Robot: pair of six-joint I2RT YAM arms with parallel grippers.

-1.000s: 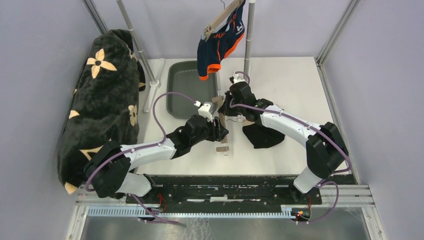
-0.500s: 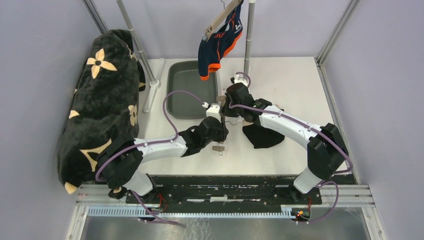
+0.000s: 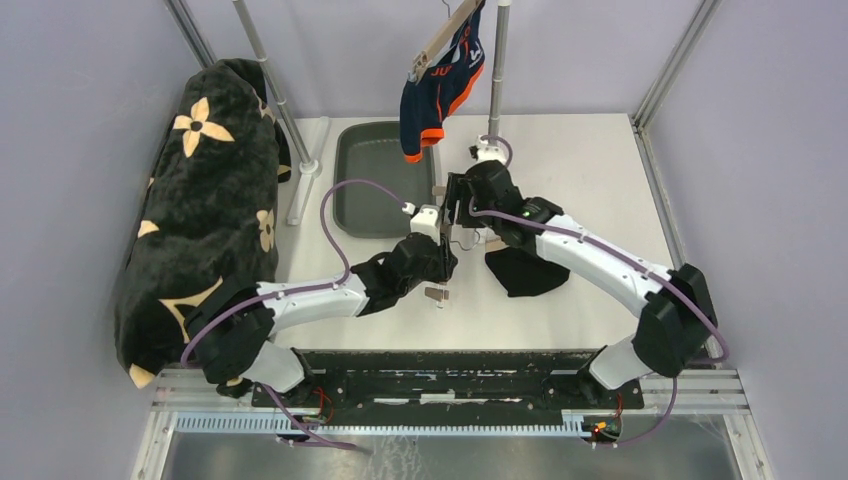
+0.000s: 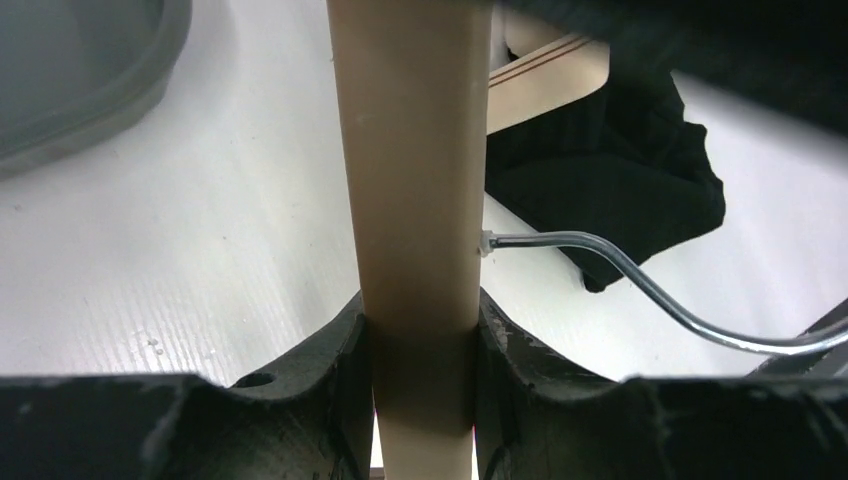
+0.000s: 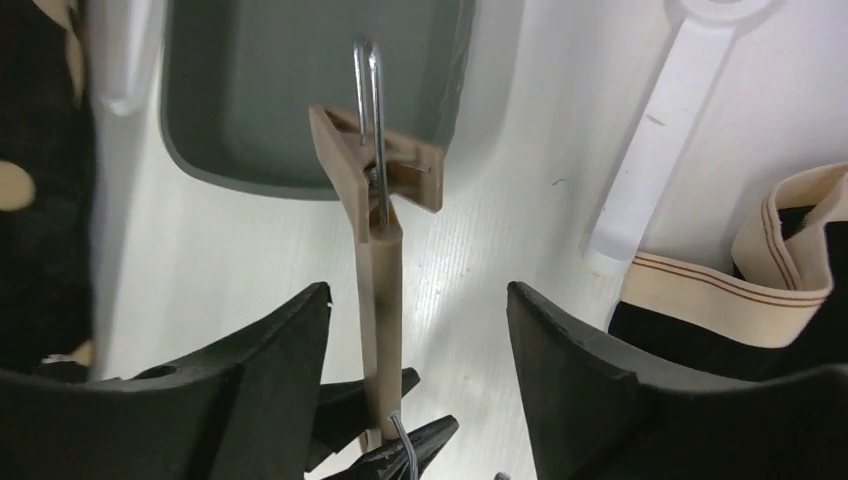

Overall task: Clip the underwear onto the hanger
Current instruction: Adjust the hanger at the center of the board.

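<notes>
The hanger (image 3: 437, 240) is a tan wooden bar with a clip at each end and a wire hook (image 4: 640, 285). My left gripper (image 3: 440, 264) is shut on the hanger bar (image 4: 410, 150), and the left gripper's jaws (image 4: 420, 325) press both sides of it. My right gripper (image 3: 456, 208) stands open around the bar (image 5: 378, 270) without touching it, its jaws (image 5: 418, 295) wide apart, just short of the far clip (image 5: 400, 165). The black underwear (image 3: 525, 270) with a beige waistband (image 5: 790, 270) lies on the table right of the hanger; the same underwear (image 4: 620, 190) shows past the bar.
A grey tray (image 3: 345, 180) sits at the back centre. A black plush blanket (image 3: 200, 200) with tan flowers hangs at the left. A second hanger carrying navy and orange underwear (image 3: 440, 85) hangs from the rack by a pole (image 3: 497, 70), whose white base (image 5: 650, 150) is close by.
My right gripper has opened and let go of the hanger, shifting slightly away from me. My left gripper has shut on the bar.
</notes>
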